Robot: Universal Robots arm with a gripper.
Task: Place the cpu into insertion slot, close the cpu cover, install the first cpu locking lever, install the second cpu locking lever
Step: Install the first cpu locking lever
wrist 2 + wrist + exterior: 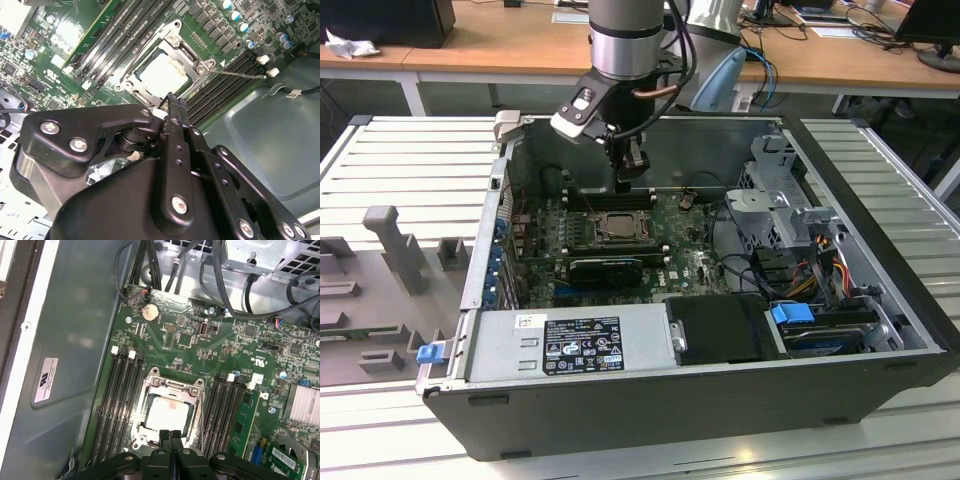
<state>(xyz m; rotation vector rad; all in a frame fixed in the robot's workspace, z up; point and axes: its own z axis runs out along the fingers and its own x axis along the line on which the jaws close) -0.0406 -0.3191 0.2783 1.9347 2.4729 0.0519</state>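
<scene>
In the exterior view the open computer case [670, 410] is seen lying on a slatted table [400, 170]. The arm reaches down into it, and the gripper [629, 183] hangs just above the far edge of the socket [592, 230]. Noted within the case are one green circuit board [688, 252], one grey power supply box [570, 340], one metal drive cage [775, 205] and one bundle of coloured cables [828, 262]. Two blue plastic latches are counted, one inside [793, 313] and one at the case's corner [428, 352].

What the socket holds is made plain by the wrist views. In both, the chip [162, 75] is seen seated in the socket. Its pale face shows through the cut-out of the cover [172, 387], which lies down around it.

In the second wrist view one thin wire lever [237, 74] is seen sticking out from a socket corner across the memory slots.

In the first wrist view two banks of long black memory slots are counted, one on each side of the socket [122, 405]. One coin battery [149, 313], one finned heat sink [304, 405] and one white label [45, 380] on the case wall are also recorded.

The gripper's two fingers [164, 439] are pressed together tip to tip, and nothing is held between them. They are not in contact with the socket.
</scene>
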